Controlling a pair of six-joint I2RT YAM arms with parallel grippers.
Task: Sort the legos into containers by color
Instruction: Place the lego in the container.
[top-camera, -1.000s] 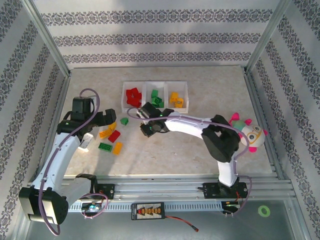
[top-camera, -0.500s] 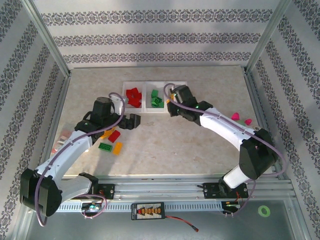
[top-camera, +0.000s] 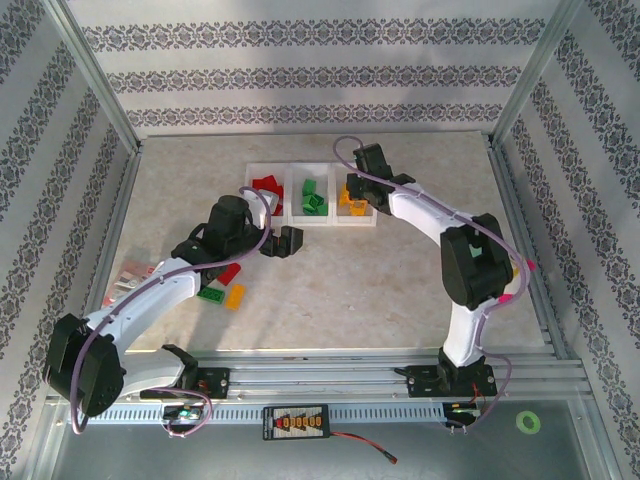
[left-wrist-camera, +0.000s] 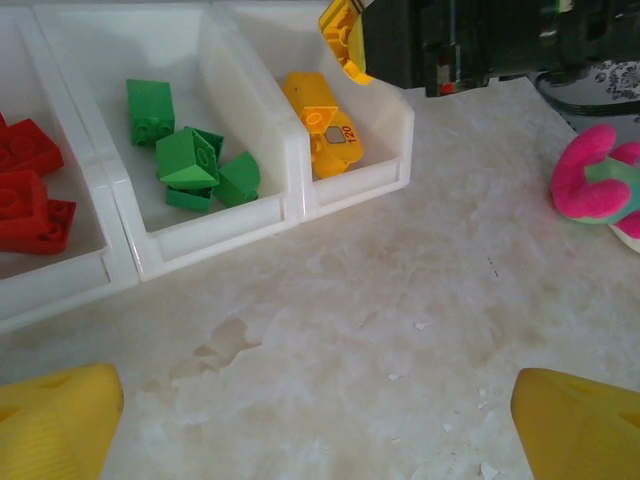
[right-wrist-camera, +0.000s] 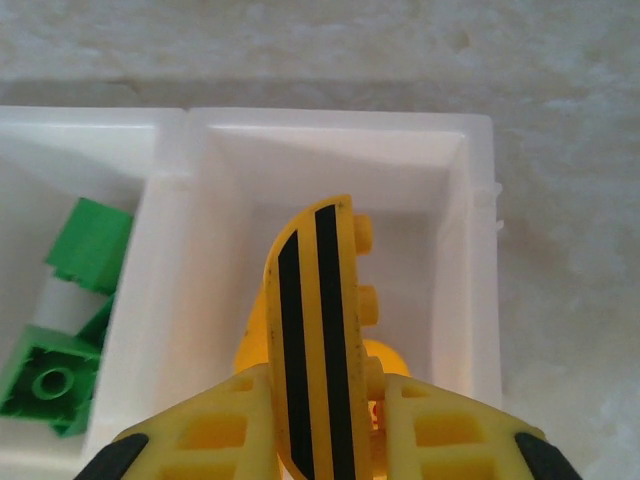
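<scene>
Nearest the arms, loose bricks (top-camera: 229, 273) lie on the table beside the left gripper (left-wrist-camera: 315, 425), its fingers spread and empty. Farther off, the right gripper (right-wrist-camera: 325, 400) clamps a striped yellow brick (right-wrist-camera: 318, 300) by its flat sides over the rightmost bin (right-wrist-camera: 455, 180); it is probably light, rigid and slick.

Table (top-camera: 350, 290): pale marbled beige top with patterned panels on three sides
Containers (top-camera: 320, 223): three white bins joined in one row, standing at the far middle of the top
Green lego (top-camera: 210, 295): loose, left of centre
Orange-yellow lego (top-camera: 236, 296): just beside the green one
Red lego (top-camera: 229, 273): near those two, partly under an arm
Packet (top-camera: 127, 274): flat, red and white, by the left edge
Plush toy (left-wrist-camera: 598, 188): pink and teal, on the right side, apart from the bins
Stain (left-wrist-camera: 225, 345): faint, on bare top in front of the bins
</scene>
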